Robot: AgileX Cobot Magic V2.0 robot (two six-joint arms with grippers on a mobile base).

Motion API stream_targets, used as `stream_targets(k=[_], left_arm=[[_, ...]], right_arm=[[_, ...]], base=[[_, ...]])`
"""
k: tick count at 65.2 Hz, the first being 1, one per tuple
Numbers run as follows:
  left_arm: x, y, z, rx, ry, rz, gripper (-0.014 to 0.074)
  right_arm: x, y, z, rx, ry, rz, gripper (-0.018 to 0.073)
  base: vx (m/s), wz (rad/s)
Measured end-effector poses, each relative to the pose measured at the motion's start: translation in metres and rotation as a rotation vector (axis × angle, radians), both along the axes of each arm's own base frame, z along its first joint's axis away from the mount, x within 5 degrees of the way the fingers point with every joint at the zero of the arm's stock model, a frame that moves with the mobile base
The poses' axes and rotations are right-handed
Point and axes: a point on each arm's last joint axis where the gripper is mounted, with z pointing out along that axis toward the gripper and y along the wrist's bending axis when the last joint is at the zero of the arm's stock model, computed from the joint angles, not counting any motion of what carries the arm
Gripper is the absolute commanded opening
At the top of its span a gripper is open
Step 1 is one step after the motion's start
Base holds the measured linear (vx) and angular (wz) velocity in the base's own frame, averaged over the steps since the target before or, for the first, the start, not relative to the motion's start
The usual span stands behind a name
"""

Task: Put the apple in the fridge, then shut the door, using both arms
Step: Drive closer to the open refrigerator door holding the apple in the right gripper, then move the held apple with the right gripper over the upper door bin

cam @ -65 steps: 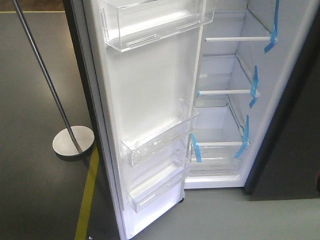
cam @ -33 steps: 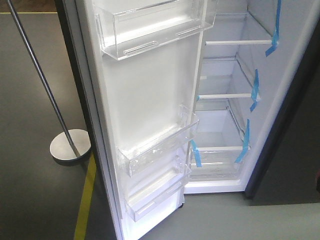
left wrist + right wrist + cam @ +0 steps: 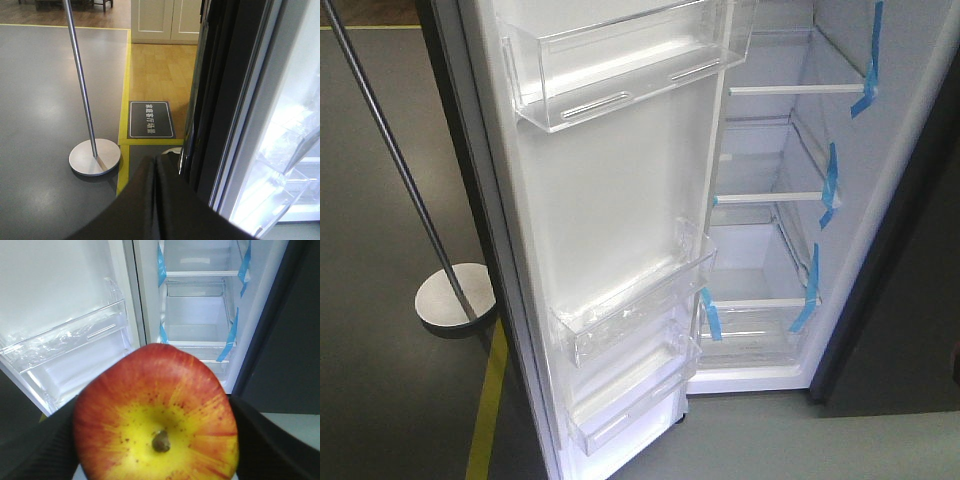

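Red-and-yellow round apple [image 3: 157, 425]: clamped in the right jaws, held short of the dark-grey, white-lined fridge [image 3: 910, 130], which is framed nearer than a second ago; placement is judged close. Bin-lined white door [image 3: 610, 180]: left open. Left jaws: closed, empty.

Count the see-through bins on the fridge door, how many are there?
3 bins on the door: top bin, middle bin, and bottom bin just beneath it. More could hide above the picture.

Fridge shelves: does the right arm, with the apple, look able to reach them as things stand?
Probably yes. The door stands wide open, and the lower shelves lie bare straight beyond the apple, with nothing between.
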Motion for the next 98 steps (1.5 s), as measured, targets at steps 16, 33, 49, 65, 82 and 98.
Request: stream_targets(k=[16, 33, 49, 65, 82, 98], left_arm=[[0.0, 0.0, 0.0, 0.0, 0.0, 0.0, -0.0005], [0.0, 0.0, 0.0, 0.0, 0.0, 0.0, -0.0005], [0.0, 0.0, 0.0, 0.0, 0.0, 0.0, -0.0005], [0.0, 0.0, 0.0, 0.0, 0.0, 0.0, -0.0005], [0.0, 0.0, 0.0, 0.0, 0.0, 0.0, -0.0005], [0.0, 0.0, 0.0, 0.0, 0.0, 0.0, -0.0005]], right_arm=[[0.0, 0.0, 0.0, 0.0, 0.0, 0.0, 0.0085], [0.0, 0.0, 0.0, 0.0, 0.0, 0.0, 0.0085], [0.0, 0.0, 0.0, 0.0, 0.0, 0.0, 0.0087], [0.0, 0.0, 0.0, 0.0, 0.0, 0.0, 0.0087], [0.0, 0.0, 0.0, 0.0, 0.0, 0.0, 0.0087], [0.0, 0.0, 0.0, 0.0, 0.0, 0.0, 0.0087]], base=[[0.04, -0.01], [0.04, 0.0], [0.04, 0.0], [0.04, 0.0], [0.04, 0.0], [0.04, 0.0]])
